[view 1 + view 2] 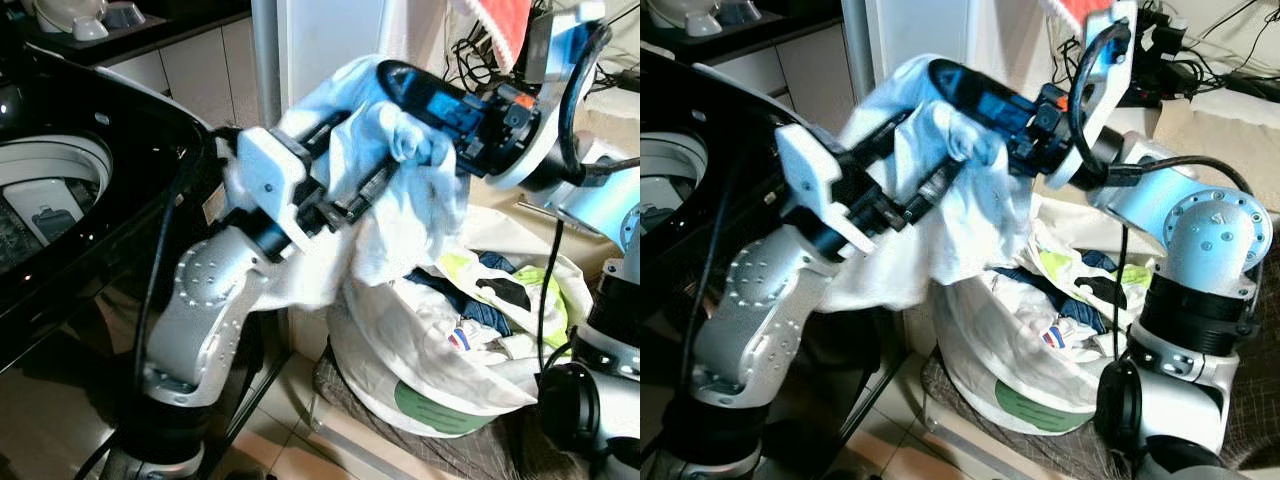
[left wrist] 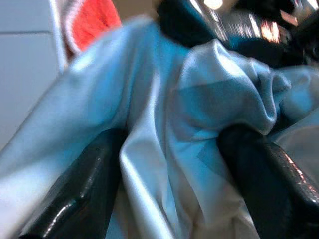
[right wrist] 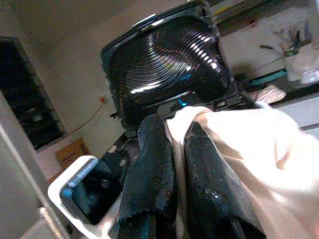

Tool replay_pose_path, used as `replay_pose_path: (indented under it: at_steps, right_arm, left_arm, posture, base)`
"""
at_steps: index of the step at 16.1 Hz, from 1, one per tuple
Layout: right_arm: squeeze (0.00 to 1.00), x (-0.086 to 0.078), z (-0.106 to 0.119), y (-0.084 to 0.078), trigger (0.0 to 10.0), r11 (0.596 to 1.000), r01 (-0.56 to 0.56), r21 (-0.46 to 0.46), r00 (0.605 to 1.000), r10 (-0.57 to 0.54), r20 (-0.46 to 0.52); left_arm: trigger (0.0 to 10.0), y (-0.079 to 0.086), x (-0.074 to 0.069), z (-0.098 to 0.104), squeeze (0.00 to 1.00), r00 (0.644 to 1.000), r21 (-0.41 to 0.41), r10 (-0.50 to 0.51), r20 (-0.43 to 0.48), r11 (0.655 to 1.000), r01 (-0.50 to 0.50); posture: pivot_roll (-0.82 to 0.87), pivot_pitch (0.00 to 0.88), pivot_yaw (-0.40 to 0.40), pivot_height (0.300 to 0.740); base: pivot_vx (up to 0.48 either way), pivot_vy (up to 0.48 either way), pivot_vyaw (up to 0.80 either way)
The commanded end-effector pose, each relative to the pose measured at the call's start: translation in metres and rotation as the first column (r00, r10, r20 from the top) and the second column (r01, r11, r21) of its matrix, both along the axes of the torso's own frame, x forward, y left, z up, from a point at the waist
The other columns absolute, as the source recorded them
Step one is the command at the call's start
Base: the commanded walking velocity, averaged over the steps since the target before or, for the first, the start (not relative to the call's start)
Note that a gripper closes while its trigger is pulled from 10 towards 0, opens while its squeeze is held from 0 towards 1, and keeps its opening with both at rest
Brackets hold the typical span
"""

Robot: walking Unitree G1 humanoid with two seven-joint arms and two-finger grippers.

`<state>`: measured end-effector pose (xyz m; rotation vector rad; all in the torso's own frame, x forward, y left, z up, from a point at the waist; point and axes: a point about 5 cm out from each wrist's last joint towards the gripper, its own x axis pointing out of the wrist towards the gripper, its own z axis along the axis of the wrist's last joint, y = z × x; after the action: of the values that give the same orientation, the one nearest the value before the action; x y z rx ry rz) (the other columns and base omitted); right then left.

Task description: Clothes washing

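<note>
Right gripper holds pale cloth (image 1: pixel 400 210) aloft between washer (image 1: pixel 60 200) and laundry bag (image 1: pixel 440 370). Left gripper (image 1: pixel 345 195) fingers are open around loose folds. Right gripper (image 1: pixel 970 100) fingers closed on upper edge. Likely raised to clear washer rim for loading drum.

The washer's open drum (image 1: pixel 50 190) lies free at far left; the draped pale cloth (image 1: pixel 400 210) covers only part of the laundry bag's rim.
</note>
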<state>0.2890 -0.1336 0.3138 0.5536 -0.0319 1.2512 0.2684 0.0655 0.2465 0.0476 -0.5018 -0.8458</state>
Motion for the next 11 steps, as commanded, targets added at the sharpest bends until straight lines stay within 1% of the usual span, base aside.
replay_pose_path:
  at_steps: [1, 2, 3, 4, 11]
  right_arm:
    - [0.00, -0.0093, 0.0081, 0.0018, 0.0, 0.999, -0.042, 0.024, 0.998, 0.041, 0.037]
    - [0.00, -0.0110, 0.0088, 0.0014, 0.0, 0.999, -0.045, 0.027, 0.998, 0.044, 0.037]
    - [0.00, -0.0118, 0.0092, 0.0012, 0.0, 0.998, -0.046, 0.030, 0.998, 0.045, 0.036]
    - [0.00, -0.0126, 0.0098, 0.0007, 0.0, 0.998, -0.047, 0.033, 0.998, 0.046, 0.036]
    - [0.00, -0.0155, 0.0088, 0.0018, 0.0, 0.999, -0.037, 0.032, 0.999, 0.036, 0.017]
  left_arm:
    - [10.0, -0.0052, 0.0027, -0.0153, 0.22, 0.999, 0.091, 0.007, -0.035, 0.996, -0.004]
    - [10.0, -0.0038, 0.0041, -0.0184, 0.05, 0.999, 0.110, 0.029, -0.035, 0.994, -0.025]
    - [4.7, -0.0027, 0.0053, -0.0189, 0.00, 0.998, 0.107, 0.042, -0.037, 0.994, -0.038]
    - [0.0, -0.0003, 0.0078, -0.0183, 0.00, 0.997, 0.103, 0.061, -0.040, 0.993, -0.056]
    - [0.0, 0.0021, 0.0098, -0.0177, 0.00, 0.997, 0.095, 0.062, -0.046, 0.994, -0.058]
  posture:
    - [-0.03, 0.000, -0.041, 0.740]
    - [-0.03, 0.000, -0.038, 0.740]
    - [-0.03, 0.000, -0.037, 0.740]
    - [-0.03, 0.000, -0.036, 0.740]
    - [-0.03, 0.000, -0.028, 0.740]
  base:
    - [0.000, 0.000, 0.00]
    - [0.000, 0.000, 0.00]
    - [0.000, 0.000, 0.00]
    - [0.000, 0.000, 0.00]
    - [0.000, 0.000, 0.00]
